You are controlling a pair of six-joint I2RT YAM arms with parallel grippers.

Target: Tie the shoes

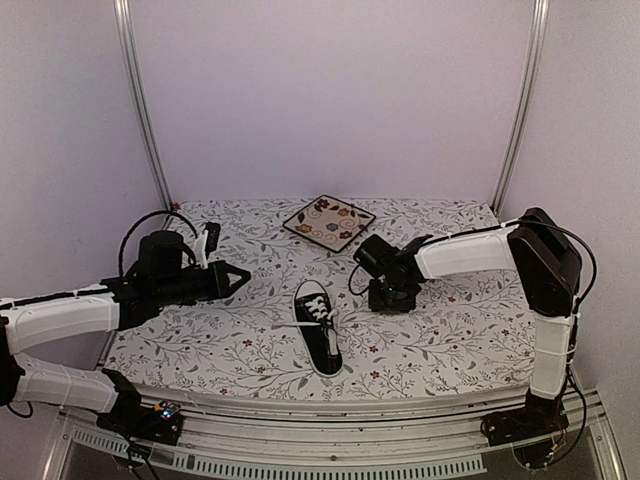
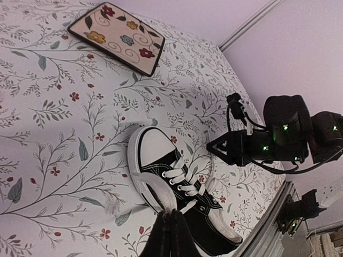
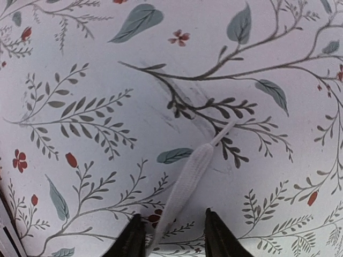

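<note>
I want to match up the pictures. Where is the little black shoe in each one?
Top external: the shoe lies near the centre, white toe pointing toward the back.
Left wrist: the shoe is at the bottom centre, toe up-left.
Right wrist: not in it; only a white lace end shows.
Shared landmark: the leafy tablecloth, in all three.

A bench (image 1: 220, 340) covered in a white print of grey-green leafy sprigs and small red flowers. Near its middle stands a small black sneaker (image 1: 318, 328), its white toe cap pointing to the far side. One white lace (image 3: 187, 176) lies flat on the surface. A square floral plate (image 1: 328, 221) rests near the far edge, well apart.
</note>
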